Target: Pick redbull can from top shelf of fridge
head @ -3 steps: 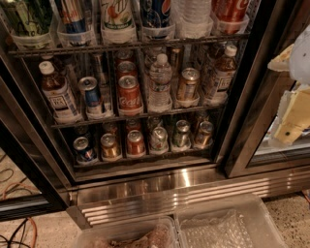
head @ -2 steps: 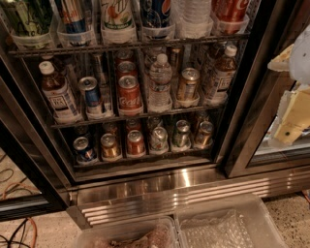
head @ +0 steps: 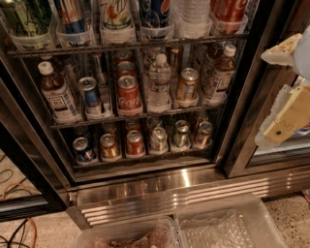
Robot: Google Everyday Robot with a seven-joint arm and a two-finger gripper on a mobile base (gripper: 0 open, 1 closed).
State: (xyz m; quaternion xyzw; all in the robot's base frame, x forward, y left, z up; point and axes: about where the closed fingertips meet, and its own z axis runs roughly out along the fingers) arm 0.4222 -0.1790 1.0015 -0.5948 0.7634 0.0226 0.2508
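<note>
The fridge (head: 242, 121) stands open in front of me, with a ribbed steel base. Its top shelf (head: 131, 47) runs along the top of the view and carries clear holders. The redbull can (head: 70, 14), blue and silver with red marks, stands second from the left, cut off by the top edge. A green can (head: 24, 17) is to its left and a white-green 7up can (head: 116, 13) to its right, then a Pepsi can (head: 155, 12). My gripper (head: 278, 92) is at the far right, outside the fridge and lower than the top shelf. Its pale fingers are spread and hold nothing.
The middle rack holds tea bottles (head: 55, 94), a Coke can (head: 128, 93) and a water bottle (head: 159, 82). The lower rack holds several short cans (head: 135, 143). Clear plastic bins (head: 227, 225) sit on the floor below. Cables (head: 14, 186) lie at lower left.
</note>
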